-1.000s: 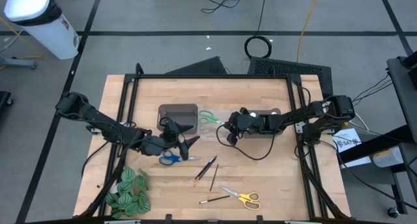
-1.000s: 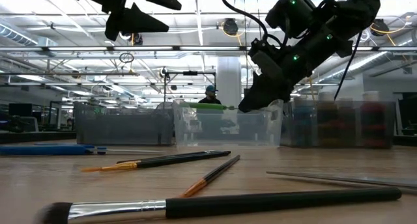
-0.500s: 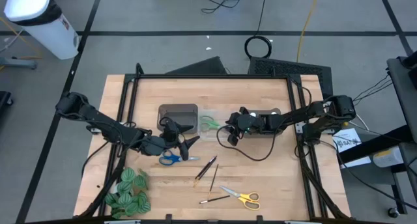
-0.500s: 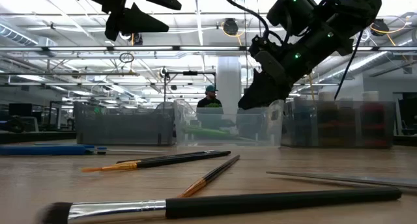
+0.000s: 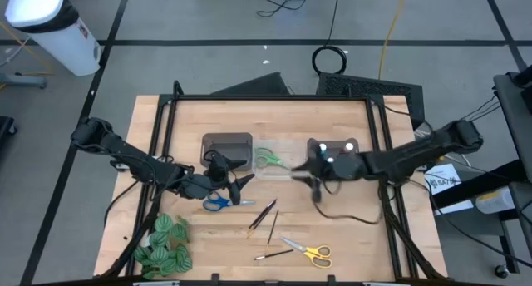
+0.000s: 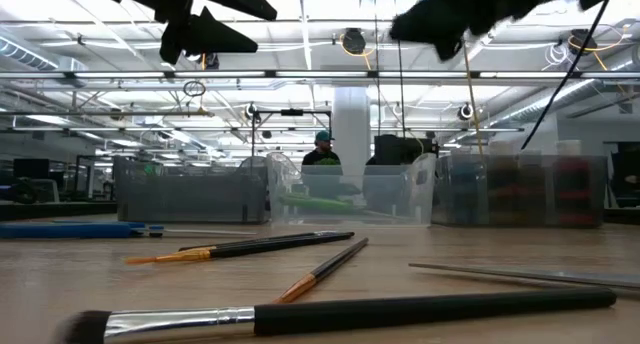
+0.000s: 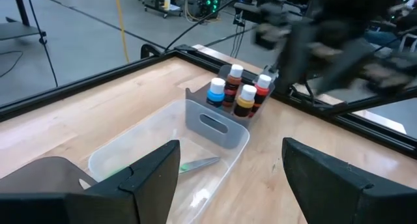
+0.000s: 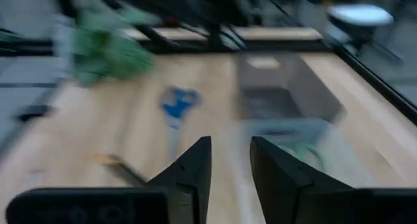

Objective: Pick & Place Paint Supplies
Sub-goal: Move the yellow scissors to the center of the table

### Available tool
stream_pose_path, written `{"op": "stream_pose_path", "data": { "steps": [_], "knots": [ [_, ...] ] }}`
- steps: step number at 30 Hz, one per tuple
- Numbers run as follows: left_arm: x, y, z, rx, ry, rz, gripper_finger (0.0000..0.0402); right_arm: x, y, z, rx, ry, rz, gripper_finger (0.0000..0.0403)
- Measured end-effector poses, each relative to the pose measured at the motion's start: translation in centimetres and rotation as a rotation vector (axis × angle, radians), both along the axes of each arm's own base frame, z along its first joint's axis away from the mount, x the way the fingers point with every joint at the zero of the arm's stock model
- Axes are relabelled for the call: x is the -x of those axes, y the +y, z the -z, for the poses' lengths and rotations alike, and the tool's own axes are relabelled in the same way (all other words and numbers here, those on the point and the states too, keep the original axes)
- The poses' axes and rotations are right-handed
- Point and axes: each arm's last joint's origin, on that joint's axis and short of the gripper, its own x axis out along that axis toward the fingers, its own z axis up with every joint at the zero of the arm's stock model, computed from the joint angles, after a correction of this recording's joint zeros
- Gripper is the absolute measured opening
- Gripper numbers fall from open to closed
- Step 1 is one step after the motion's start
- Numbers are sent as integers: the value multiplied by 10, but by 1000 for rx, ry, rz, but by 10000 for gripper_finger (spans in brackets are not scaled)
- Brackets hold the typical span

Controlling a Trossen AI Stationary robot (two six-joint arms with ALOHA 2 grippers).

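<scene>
Green-handled scissors (image 5: 266, 158) lie in the clear plastic bin (image 5: 287, 149), just beside the empty, narrowly parted right gripper (image 5: 309, 177)

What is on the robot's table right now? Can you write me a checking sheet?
Surface: pale wooden table in a black frame.
Job's things: green-handled scissors inside the clear plastic bin; blue-handled scissors, yellow-handled scissors and thin dark paintbrushes on the wood; small paint bottles in the grey caddy.
Clutter: green striped leafy bunch at the table's near left corner; grey bin.
Grippers: left pincer open, empty, above the blue-handled scissors; right pincer blurred near the clear bin, nothing seen in it.
Cables: black cable looping under the right arm.
Surroundings: white cylinder on the floor; a person far behind.
</scene>
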Motion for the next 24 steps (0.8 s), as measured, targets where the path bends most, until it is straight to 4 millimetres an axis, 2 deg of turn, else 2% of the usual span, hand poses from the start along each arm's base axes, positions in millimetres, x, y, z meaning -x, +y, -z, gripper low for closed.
{"op": "stream_pose_path", "data": {
  "steps": [4,10,12,15,18,20,24],
  "knots": [
    [0,0,0,-2,4,0,280,14,39,-7,-15,-41,-161,84],
    [0,0,0,9,-1,-2,280,31,104,4,-20,-70,-400,71],
    [0,0,0,12,-2,-3,280,34,124,7,-7,-7,-428,57],
    [0,0,0,12,-2,-3,280,34,151,15,-42,181,-421,26],
    [0,0,0,12,-2,-4,280,33,175,35,-110,366,-480,4],
    [0,0,0,12,-2,-4,280,34,188,47,-129,431,-531,9],
    [0,0,1,17,-2,2,280,34,201,68,-151,476,-537,30]
  ]
}}
